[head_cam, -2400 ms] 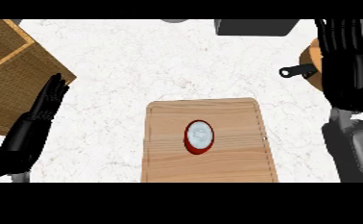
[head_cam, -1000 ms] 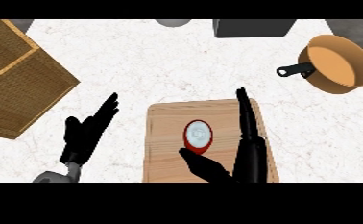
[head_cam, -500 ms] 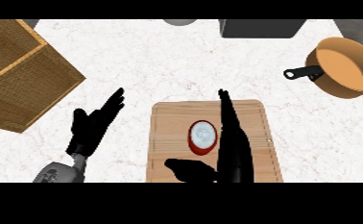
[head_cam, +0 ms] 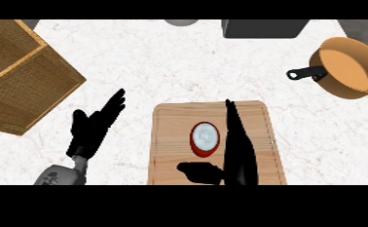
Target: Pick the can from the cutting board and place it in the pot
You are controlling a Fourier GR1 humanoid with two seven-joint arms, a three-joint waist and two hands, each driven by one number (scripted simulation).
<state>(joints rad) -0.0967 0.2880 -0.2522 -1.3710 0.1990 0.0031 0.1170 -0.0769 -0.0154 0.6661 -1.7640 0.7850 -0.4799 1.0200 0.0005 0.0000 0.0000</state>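
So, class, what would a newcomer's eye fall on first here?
The red can with its white top, standing on the cutting board, with the black right hand open just right of it. Then the copper pot at the right edge, and the left hand open over the counter at lower left.

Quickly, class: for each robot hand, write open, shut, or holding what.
Left hand: open, fingers straight, holding nothing.
Right hand: open, fingers straight beside the can on the cutting board, not gripping it.
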